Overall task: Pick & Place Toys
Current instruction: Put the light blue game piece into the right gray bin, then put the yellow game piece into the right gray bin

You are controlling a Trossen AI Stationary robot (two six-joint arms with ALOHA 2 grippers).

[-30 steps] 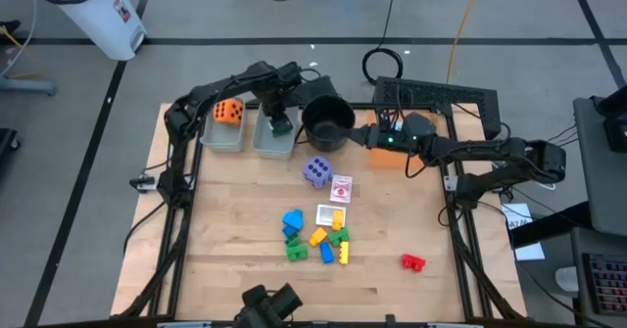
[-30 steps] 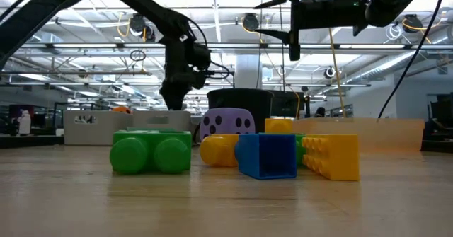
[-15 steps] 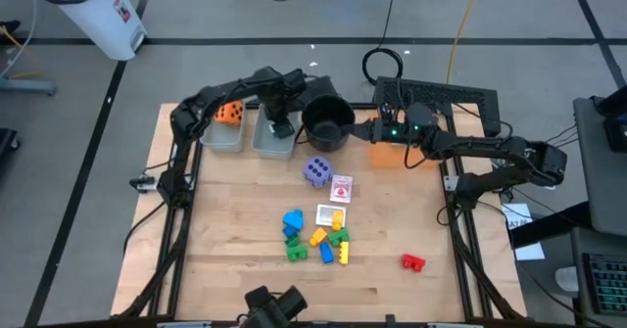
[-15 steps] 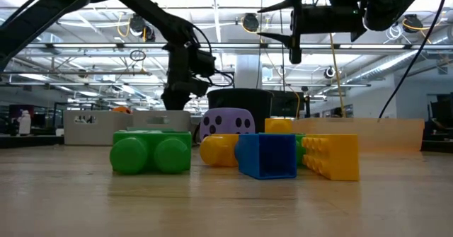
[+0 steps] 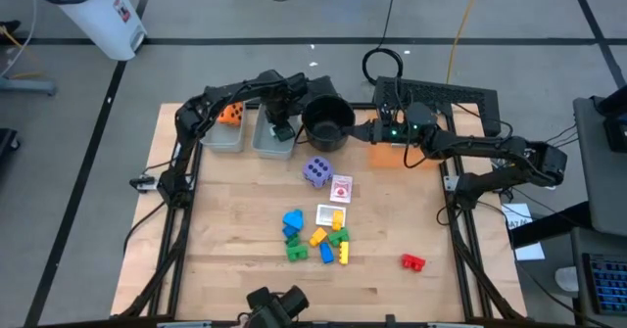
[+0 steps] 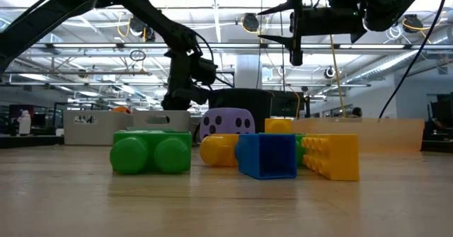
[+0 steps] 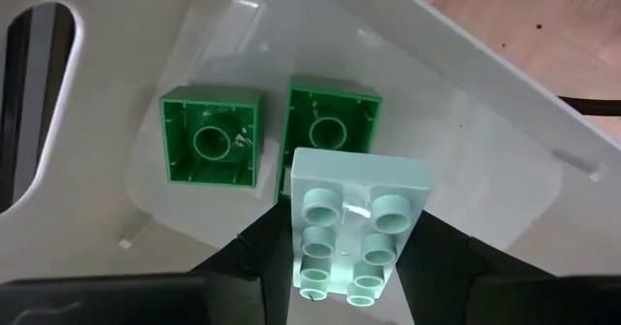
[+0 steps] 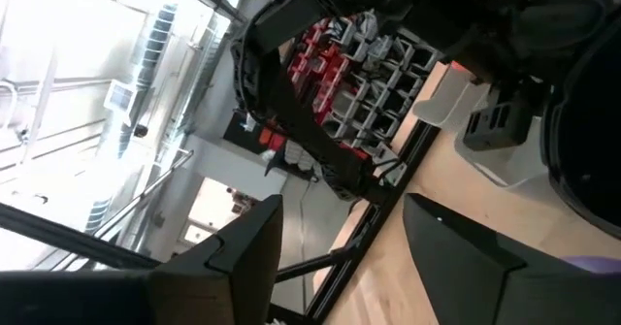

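My left gripper (image 5: 282,124) hangs over the right-hand grey bin (image 5: 273,146), shut on a pale green studded block (image 7: 354,223). Two green blocks (image 7: 212,138) (image 7: 332,131) lie hollow side up on that bin's floor. An orange die (image 5: 229,115) sits in the left bin (image 5: 221,137). On the table lie a purple die (image 5: 316,170), two picture cards (image 5: 341,188) (image 5: 326,215), a pile of blue, yellow and green blocks (image 5: 315,238) and a red block (image 5: 412,261). My right gripper (image 5: 370,132) is open and empty, raised beside the black pot (image 5: 326,122). My left gripper pinches the pale green block by its two long sides (image 7: 296,238) between its two fingers, coming from above and pointing down into the bin. The block's studded face is turned toward the wrist. It sits above the two green blocks; whether it touches them I cannot tell.
The pot stands right next to the right-hand bin. An orange-tinted clear box (image 5: 390,152) lies under my right arm at the far right. In the low view the green (image 6: 151,152), blue (image 6: 267,154) and yellow (image 6: 331,155) blocks stand nearest.
My left arm has swung so that its forearm now covers part of the orange die, while its gripper has stayed over the right-hand bin with the block. My right gripper has stayed in place.
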